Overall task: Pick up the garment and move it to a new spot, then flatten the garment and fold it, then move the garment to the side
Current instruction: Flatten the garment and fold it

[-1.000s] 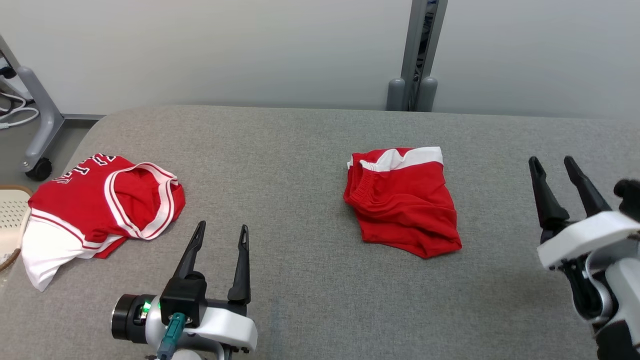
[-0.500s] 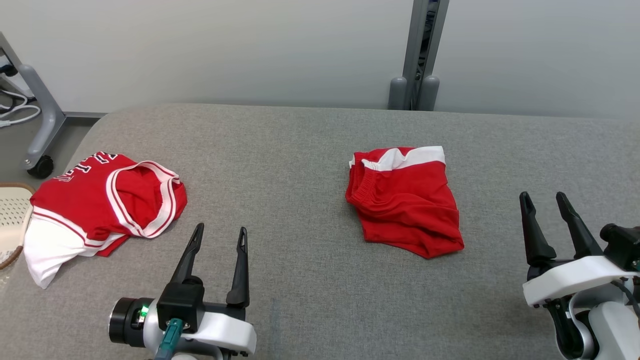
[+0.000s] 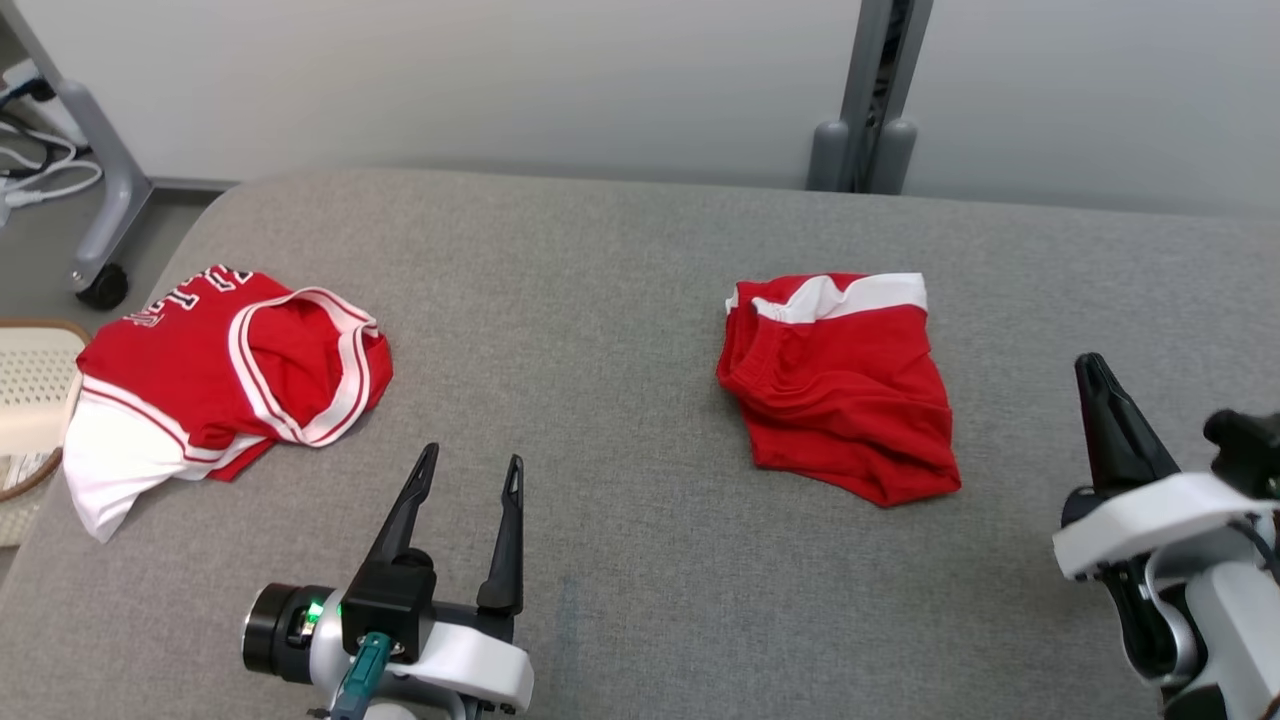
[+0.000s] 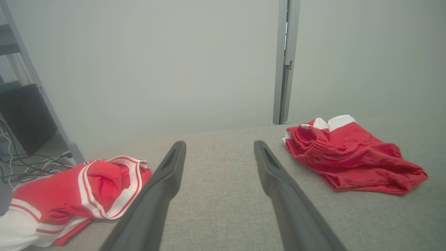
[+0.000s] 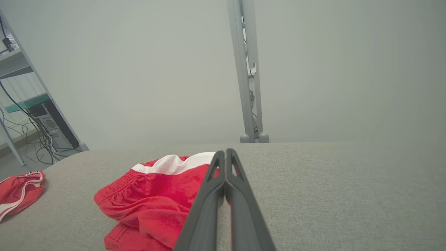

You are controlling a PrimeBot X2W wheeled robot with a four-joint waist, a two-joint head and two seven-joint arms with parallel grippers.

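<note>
Red shorts with a white band (image 3: 840, 390) lie folded on the grey table (image 3: 600, 300), right of the middle; they also lie in the left wrist view (image 4: 348, 153) and the right wrist view (image 5: 153, 195). A red and white jersey (image 3: 220, 370) lies crumpled at the left (image 4: 80, 188) (image 5: 17, 188). My left gripper (image 3: 472, 458) hovers open and empty near the front edge, between the two garments (image 4: 219, 143). At the lower right, my right gripper (image 3: 1088, 362) is shut on nothing, to the right of the shorts (image 5: 224, 151).
A pale perforated basket (image 3: 30, 390) sits off the table's left edge. A grey metal post (image 3: 870, 90) rises behind the table's far edge. A wheeled stand with cables (image 3: 100, 200) is at the far left.
The right gripper's fingers have closed together, and that gripper has sunk a little. The head camera has shifted a little. The garments lie as before.
</note>
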